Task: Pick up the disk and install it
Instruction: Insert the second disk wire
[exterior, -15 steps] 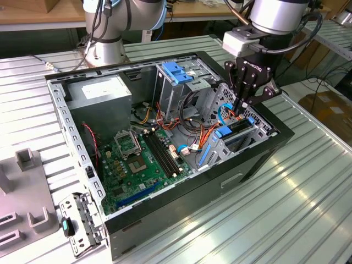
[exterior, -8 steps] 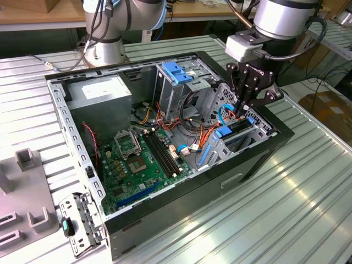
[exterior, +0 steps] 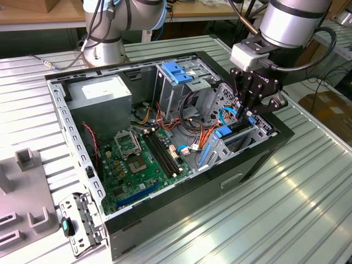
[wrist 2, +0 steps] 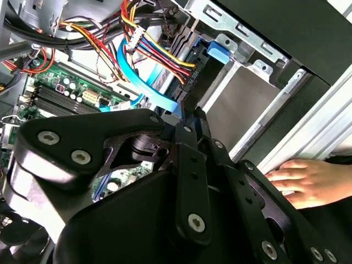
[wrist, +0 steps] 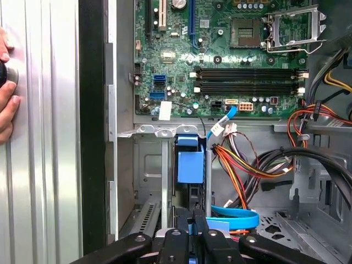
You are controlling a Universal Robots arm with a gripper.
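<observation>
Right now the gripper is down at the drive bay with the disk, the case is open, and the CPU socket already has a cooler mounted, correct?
Not quite: the CPU socket is bare, its retention frame exposed, as the first wrist view shows. The rest holds: the gripper is down at the drive bay with the disk, and the case is open.

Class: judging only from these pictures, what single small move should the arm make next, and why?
Probably a short, straight push down. The gripper sits over the drive bay, its jaws closed on the disk, which stands partly in the slot with its blue tab showing. A hand rests nearby, so go slowly.
</observation>
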